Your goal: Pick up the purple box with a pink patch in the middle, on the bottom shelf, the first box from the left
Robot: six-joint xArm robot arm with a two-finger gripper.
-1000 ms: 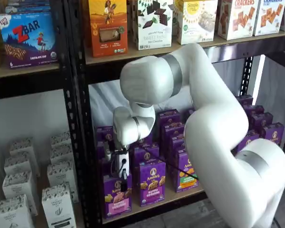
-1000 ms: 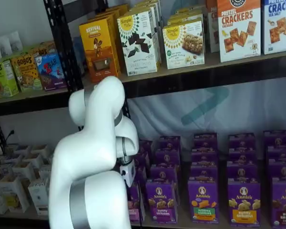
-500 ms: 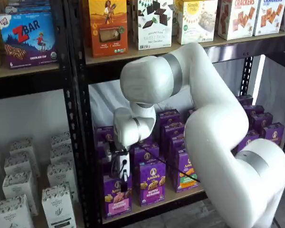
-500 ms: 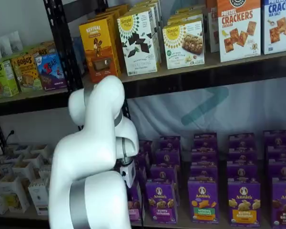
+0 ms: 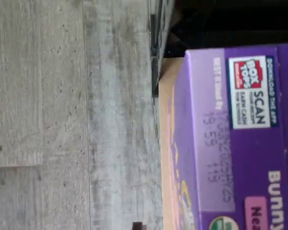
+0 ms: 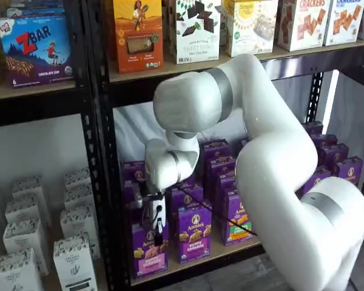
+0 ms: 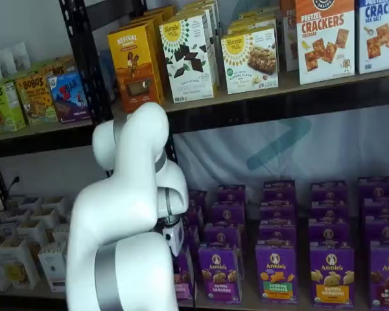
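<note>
The purple box (image 6: pixel 148 253) with the pink panel stands upright at the front left of the bottom shelf (image 6: pixel 201 259). My gripper (image 6: pixel 158 233) hangs straight down onto its top edge, white body above, and one black finger lies against the top of its front face, but it is still partly open. In a shelf view only a sliver of the purple box (image 7: pixel 183 280) shows beside the arm. The wrist view looks close down on the top flap of the purple box (image 5: pixel 230 143), with its white scan label and date print; no fingers show there.
A purple carton with a brown snack panel (image 6: pixel 192 234) stands right beside it, then one with a green-and-orange panel (image 6: pixel 236 224). The black perforated post (image 6: pixel 103 182) rises close on the left. White cartons (image 6: pixel 73 260) fill the neighbouring bay. Grey plank floor (image 5: pixel 72 120) lies below the shelf edge.
The fingers have partly closed at the top of the purple box. The arm and the box stay almost where they were.
</note>
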